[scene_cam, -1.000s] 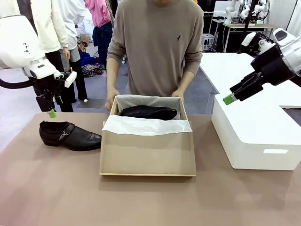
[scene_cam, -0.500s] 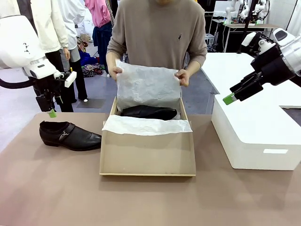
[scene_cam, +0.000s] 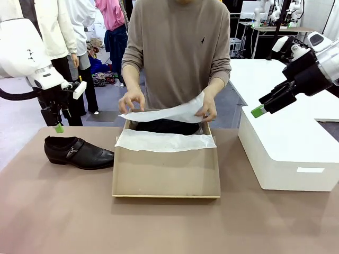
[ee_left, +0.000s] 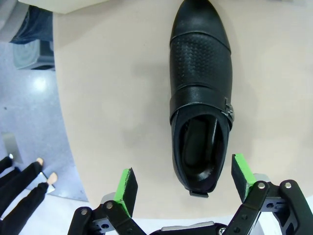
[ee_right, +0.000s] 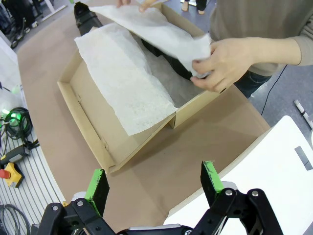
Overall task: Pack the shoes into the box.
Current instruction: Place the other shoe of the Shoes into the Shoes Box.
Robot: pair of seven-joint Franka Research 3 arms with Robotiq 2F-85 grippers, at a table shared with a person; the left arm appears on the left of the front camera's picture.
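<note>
Across the table (scene_cam: 53, 222), a person holds a tissue sheet (scene_cam: 169, 114), one hand (scene_cam: 207, 110) pinching its edge, over the open box (scene_cam: 166, 174) at centre. One shoe (scene_cam: 168, 127) lies inside, apparently half covered. The other shoe (scene_cam: 78, 152) lies left of the box, beneath the left gripper (ee_left: 185, 183), jaws spread. The right gripper (ee_right: 154, 186), also spread, hovers at right.
</note>
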